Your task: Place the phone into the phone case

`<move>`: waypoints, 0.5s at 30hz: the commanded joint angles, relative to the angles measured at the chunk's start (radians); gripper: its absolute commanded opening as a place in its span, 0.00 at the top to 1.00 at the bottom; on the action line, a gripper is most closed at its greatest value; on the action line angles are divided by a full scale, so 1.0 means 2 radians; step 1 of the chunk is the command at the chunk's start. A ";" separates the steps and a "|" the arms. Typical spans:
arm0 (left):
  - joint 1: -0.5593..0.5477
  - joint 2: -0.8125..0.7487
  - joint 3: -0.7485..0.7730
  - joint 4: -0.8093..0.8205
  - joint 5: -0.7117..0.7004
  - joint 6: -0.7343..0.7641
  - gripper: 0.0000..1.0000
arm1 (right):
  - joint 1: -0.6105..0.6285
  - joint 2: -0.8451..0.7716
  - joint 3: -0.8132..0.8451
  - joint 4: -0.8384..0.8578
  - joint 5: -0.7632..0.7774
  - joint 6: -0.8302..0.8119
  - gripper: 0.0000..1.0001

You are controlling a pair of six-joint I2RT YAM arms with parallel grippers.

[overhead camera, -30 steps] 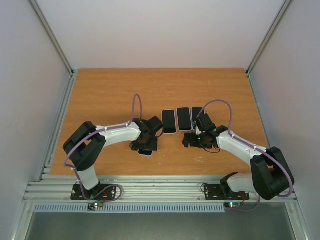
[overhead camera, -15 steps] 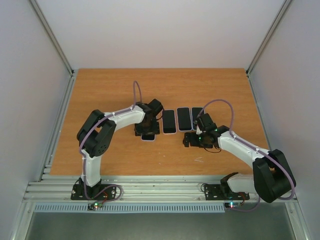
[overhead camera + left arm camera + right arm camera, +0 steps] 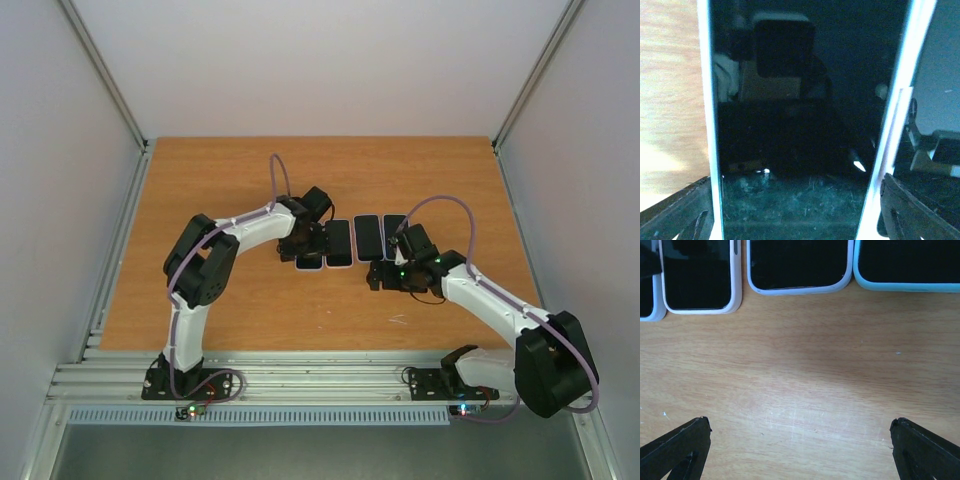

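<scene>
Top, left wrist and right wrist views. A row of dark-faced devices (image 3: 355,240) is lying flat on the wooden table (image 3: 220,180), long edges side by side.

(a) The left gripper (image 3: 309,243) is reaching over the left end of the row. Its fingers (image 3: 677,210) are opening beside the two long edges of the phone (image 3: 805,125), one on each side, releasing it. The phone, dark-screened with a pale rim, is sitting at the left end of the row, just beside the row's leftmost member and parallel to it. It is resting on the wood.

(b) The right gripper (image 3: 800,445) is hovering on the near side of the row, towards its right half, and is touching none of its members. Its fingers (image 3: 675,447) are standing spread wide apart, with only bare wood showing between them. Ahead of them, the near ends of the row are showing two white-rimmed devices (image 3: 797,265) and, at the right end, a blue-rimmed device (image 3: 907,265).

Which member of the row is serving as the phone case cannot be told.
</scene>
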 commanded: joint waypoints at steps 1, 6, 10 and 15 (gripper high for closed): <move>0.000 0.014 0.008 0.071 0.037 -0.010 0.10 | -0.002 -0.021 0.020 -0.017 0.020 -0.001 0.02; 0.004 -0.031 -0.028 0.080 0.041 -0.020 0.04 | -0.003 -0.035 0.034 -0.035 0.042 -0.006 0.01; 0.020 -0.092 -0.083 0.096 0.042 -0.024 0.01 | -0.003 -0.055 0.041 -0.049 0.071 -0.006 0.02; 0.050 -0.203 -0.154 0.096 0.017 -0.015 0.01 | -0.009 -0.103 0.056 -0.076 0.129 0.001 0.02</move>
